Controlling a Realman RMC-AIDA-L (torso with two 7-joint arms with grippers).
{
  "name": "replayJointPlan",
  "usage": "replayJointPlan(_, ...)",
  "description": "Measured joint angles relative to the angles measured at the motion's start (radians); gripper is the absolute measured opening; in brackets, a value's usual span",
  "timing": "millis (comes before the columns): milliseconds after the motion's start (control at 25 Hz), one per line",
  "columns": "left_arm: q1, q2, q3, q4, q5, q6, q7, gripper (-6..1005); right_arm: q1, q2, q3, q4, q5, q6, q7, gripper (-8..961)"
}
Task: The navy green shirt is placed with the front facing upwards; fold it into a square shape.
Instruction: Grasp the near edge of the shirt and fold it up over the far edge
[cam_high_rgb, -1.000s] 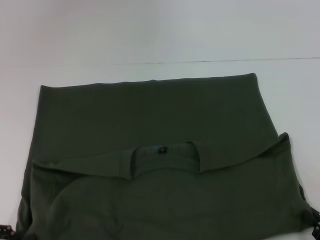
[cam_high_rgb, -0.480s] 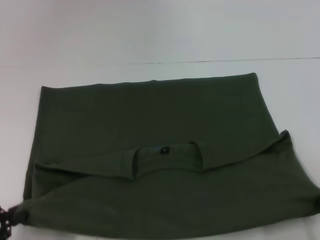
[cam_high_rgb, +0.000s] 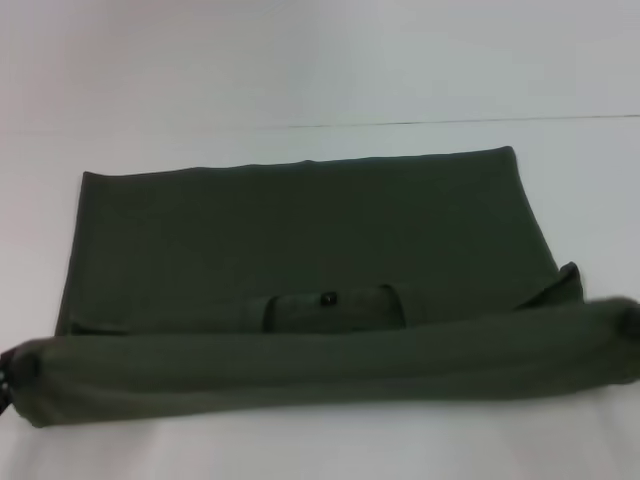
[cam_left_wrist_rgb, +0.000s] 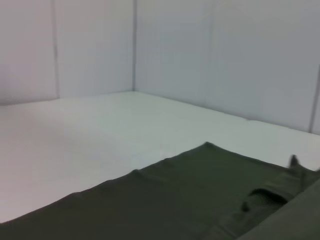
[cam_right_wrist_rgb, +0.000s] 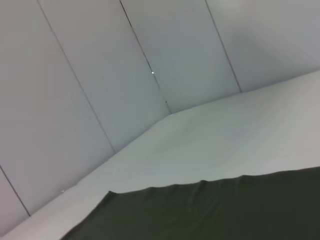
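The navy green shirt (cam_high_rgb: 300, 230) lies flat on the white table (cam_high_rgb: 300, 80), showing plain green cloth with no lettering. Its near part is lifted into a taut band (cam_high_rgb: 320, 365) stretched from side to side. My left gripper (cam_high_rgb: 8, 378) holds the band's left end at the frame's left edge. My right gripper (cam_high_rgb: 632, 322) holds the right end at the right edge. The collar (cam_high_rgb: 330, 310) with its dark neck label (cam_high_rgb: 326, 297) shows just beyond the band. The shirt also shows in the left wrist view (cam_left_wrist_rgb: 175, 200) and the right wrist view (cam_right_wrist_rgb: 225, 210).
The white table runs well beyond the shirt to pale walls (cam_left_wrist_rgb: 200, 55) at the back. A thin dark seam line (cam_high_rgb: 450, 122) crosses the table behind the shirt. A strip of bare table (cam_high_rgb: 320, 450) lies between me and the lifted band.
Both grippers have risen and moved forward, away from me, carrying the shirt's near edge up. The slack near part has tightened into a band and now covers part of the collar area.
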Motion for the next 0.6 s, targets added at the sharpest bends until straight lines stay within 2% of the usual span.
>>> replayJointPlan(280,-0.055,-0.016,-0.011,-0.027,-0.035,-0.102,-0.077,163,0.116,-0.003,-0.008,-0.044,-0.061,0.086,0.159,45)
replayJointPlan(600,-0.121,-0.043,-0.009,-0.033,-0.099,-0.256,-0.149,172,0.216,-0.009,-0.021,-0.06,-0.089,0.222,0.226,46)
